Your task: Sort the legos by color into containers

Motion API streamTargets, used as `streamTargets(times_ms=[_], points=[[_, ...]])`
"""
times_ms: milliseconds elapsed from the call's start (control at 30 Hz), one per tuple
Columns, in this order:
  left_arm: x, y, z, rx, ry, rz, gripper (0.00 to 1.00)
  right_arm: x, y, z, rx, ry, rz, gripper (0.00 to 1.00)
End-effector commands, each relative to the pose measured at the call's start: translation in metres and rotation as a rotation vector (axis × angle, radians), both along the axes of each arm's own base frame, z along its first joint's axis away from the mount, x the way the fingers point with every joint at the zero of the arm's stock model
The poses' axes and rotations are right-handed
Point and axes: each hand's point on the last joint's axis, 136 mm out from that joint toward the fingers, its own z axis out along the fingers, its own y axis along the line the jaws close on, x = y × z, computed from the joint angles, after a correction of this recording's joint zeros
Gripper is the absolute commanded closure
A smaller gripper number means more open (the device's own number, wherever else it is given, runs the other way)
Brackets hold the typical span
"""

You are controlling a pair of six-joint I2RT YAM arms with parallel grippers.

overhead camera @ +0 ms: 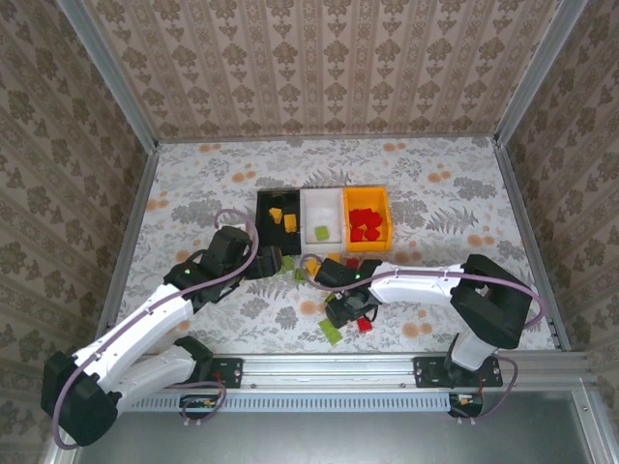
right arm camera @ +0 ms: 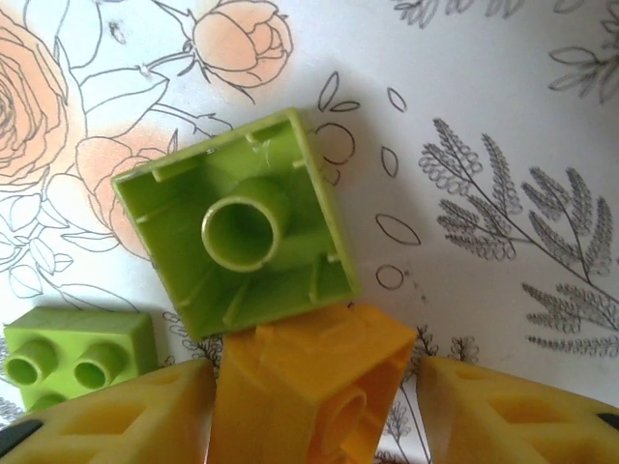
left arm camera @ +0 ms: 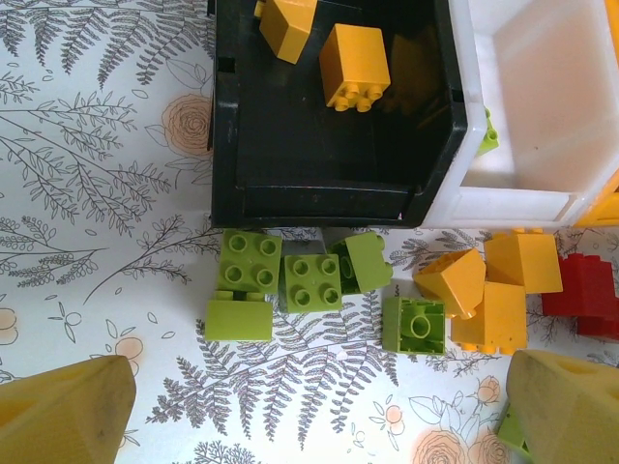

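Note:
My right gripper [right arm camera: 314,411] is closing on an orange lego [right arm camera: 309,387] that lies tilted on the table. The left finger is near its side and the right finger nears its corner. An upside-down green lego [right arm camera: 237,237] touches it on the far side. My left gripper [left arm camera: 314,416] hangs open above green legos [left arm camera: 309,282] in front of the black bin [left arm camera: 319,188], which holds orange legos [left arm camera: 353,66]. The white bin [overhead camera: 324,208] holds a green lego [overhead camera: 321,233], and the orange bin [overhead camera: 387,217] holds red legos [overhead camera: 365,224].
Loose orange legos [left arm camera: 493,290] and a red lego [left arm camera: 585,295] lie in front of the white bin [left arm camera: 542,97]. A green lego [overhead camera: 333,333] and a red lego [overhead camera: 365,325] sit by the right gripper [overhead camera: 350,311]. Patterned walls enclose the table.

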Motion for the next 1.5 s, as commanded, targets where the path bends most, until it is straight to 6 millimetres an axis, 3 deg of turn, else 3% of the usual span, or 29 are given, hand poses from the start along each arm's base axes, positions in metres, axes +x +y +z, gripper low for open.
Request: streamTargets(times_ms=[0,233,433,600,700,900,1067,1300,1467], points=[[-0.003,0.002,-0.005,-0.006,0.026,0.01,0.0,0.006,-0.001,0.0,-0.032,-0.025,0.0,0.5],[-0.003,0.001,-0.005,-0.006,0.026,0.001,0.0,0.013,-0.005,0.021,0.011,-0.072,-0.023,0.63],[-0.004,0.006,-0.004,-0.003,0.01,0.013,0.0,0.035,0.008,0.078,0.185,-0.125,-0.047,0.66],[-0.008,0.011,-0.008,-0.009,0.004,0.029,0.0,0.086,0.045,0.129,0.339,-0.194,-0.069,0.66],[-0.01,0.014,-0.011,-0.011,0.01,0.037,0.0,0.123,0.073,0.147,0.404,-0.23,-0.088,0.65],[-0.015,0.02,-0.013,-0.008,0.018,0.044,0.0,0.187,0.125,0.15,0.443,-0.239,-0.12,0.65],[-0.019,0.023,-0.016,-0.004,0.034,0.043,0.0,0.226,0.147,0.134,0.414,-0.242,-0.169,0.65],[-0.019,0.022,-0.025,0.025,0.061,0.025,0.01,0.251,0.162,0.116,0.392,-0.231,-0.207,0.57],[-0.018,0.021,-0.035,0.061,0.094,0.012,0.04,0.256,0.169,0.124,0.42,-0.239,-0.193,0.34]])
